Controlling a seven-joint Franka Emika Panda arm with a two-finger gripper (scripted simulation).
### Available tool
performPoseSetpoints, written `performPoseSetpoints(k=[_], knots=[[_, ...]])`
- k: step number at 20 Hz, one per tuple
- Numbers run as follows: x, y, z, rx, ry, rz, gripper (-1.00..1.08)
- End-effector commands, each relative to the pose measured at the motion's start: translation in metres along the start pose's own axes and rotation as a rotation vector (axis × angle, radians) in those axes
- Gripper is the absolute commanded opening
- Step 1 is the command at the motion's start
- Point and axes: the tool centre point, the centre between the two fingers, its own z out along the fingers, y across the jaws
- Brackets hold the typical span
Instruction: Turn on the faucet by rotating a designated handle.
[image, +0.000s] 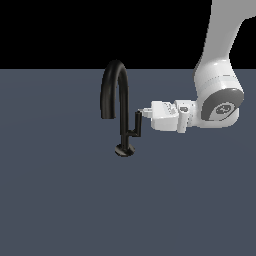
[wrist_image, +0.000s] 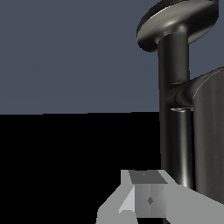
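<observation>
Seemingly unmarked black faucet (image: 121, 100), jaws (image: 142, 113) at its handle (image: 138, 124).

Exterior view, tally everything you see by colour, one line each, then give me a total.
Black: 2, the faucet and its handle
White: 2, the arm and its tool
Grey-blue: 1, the floor
Total: 5
</observation>
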Motion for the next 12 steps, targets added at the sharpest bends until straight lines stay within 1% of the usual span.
performPoseSetpoints(k=[1, 8, 12], knots=[[0.005, 0.0, 0.002, 0.014, -0.013, 0.014, -1.0], [0.006, 0.0, 0.002, 0.018, -0.017, 0.019, -1.0], [0.003, 0.011, 0.003, 0.018, -0.017, 0.019, -1.0]])
